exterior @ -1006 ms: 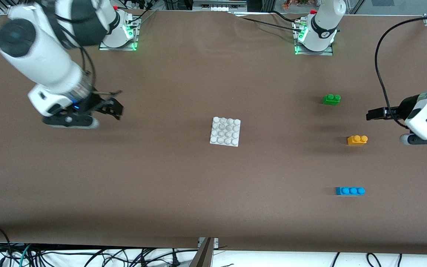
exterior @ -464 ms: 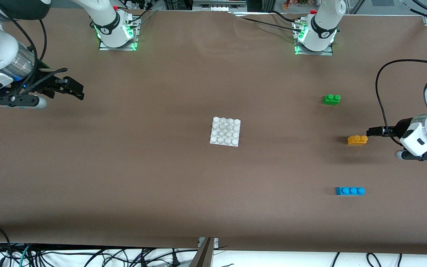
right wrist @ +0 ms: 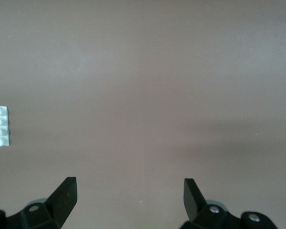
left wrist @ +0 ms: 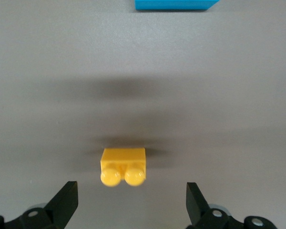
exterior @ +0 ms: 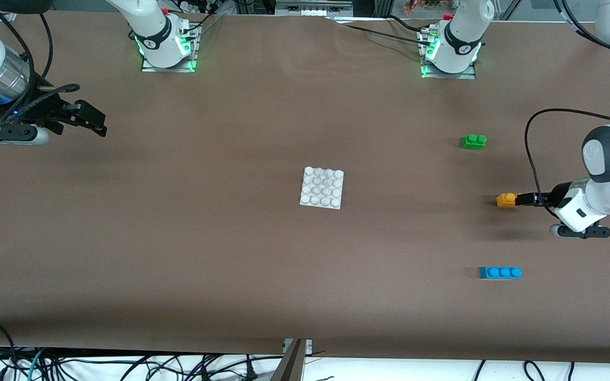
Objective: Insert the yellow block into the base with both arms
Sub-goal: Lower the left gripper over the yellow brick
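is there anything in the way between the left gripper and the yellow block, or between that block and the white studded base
Nothing visible. The open left gripper is still well above the small yellow-orange two-stud plastic block, with only bare brown table between that block and the flat white studded base plate.

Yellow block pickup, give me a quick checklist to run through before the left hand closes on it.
1. Left hand open: ok, fingers spread wide.
2. Yellow block centred between the fingers: ok, though the fingertips are not yet alongside it.
3. Yellow block upright on the table, studs up: ok.
4. Blue brick and green brick apart from the grasp: ok.
5. Base free of bricks: ok.
6. Right hand ready: open, waiting over the right arm's end of the table, away from the base: ok.
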Controlling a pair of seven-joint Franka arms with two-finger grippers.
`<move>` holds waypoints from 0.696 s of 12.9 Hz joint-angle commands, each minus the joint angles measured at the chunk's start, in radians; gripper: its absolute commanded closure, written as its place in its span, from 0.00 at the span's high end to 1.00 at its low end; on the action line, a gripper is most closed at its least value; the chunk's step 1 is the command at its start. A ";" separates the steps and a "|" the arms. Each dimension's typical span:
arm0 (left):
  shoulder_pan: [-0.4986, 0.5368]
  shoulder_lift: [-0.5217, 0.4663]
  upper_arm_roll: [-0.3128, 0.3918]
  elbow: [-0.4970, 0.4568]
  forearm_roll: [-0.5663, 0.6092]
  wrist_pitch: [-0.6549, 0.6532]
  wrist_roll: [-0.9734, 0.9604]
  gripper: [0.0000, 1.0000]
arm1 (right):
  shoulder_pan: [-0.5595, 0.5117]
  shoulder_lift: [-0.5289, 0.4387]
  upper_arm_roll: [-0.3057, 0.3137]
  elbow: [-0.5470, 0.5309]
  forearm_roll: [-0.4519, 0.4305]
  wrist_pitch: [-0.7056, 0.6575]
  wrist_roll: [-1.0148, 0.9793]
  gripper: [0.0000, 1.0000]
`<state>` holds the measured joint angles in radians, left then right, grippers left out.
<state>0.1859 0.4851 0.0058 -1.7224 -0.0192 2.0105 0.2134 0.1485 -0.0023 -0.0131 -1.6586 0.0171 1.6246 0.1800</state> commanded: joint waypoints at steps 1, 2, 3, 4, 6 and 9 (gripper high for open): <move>0.017 0.015 -0.004 -0.061 0.022 0.100 0.047 1.00 | -0.023 -0.007 0.018 0.014 -0.026 -0.025 -0.023 0.99; 0.021 0.021 -0.004 -0.081 0.024 0.134 0.050 1.00 | -0.023 -0.001 0.019 0.026 -0.045 -0.028 -0.031 0.99; 0.023 0.021 -0.004 -0.112 0.024 0.183 0.076 1.00 | -0.023 0.005 0.019 0.043 -0.045 -0.049 -0.031 0.99; 0.027 0.021 -0.004 -0.135 0.024 0.226 0.092 1.00 | -0.023 0.005 0.019 0.057 -0.046 -0.051 -0.028 0.99; 0.027 0.021 -0.004 -0.158 0.030 0.246 0.116 1.00 | -0.023 0.005 0.018 0.082 -0.045 -0.052 -0.030 0.99; 0.029 0.017 -0.003 -0.187 0.030 0.270 0.162 1.00 | -0.024 0.016 0.019 0.082 -0.039 -0.043 -0.016 0.99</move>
<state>0.2049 0.5242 0.0086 -1.8675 -0.0183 2.2463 0.3346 0.1459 0.0008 -0.0129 -1.5994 -0.0161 1.5967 0.1688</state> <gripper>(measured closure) 0.000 0.009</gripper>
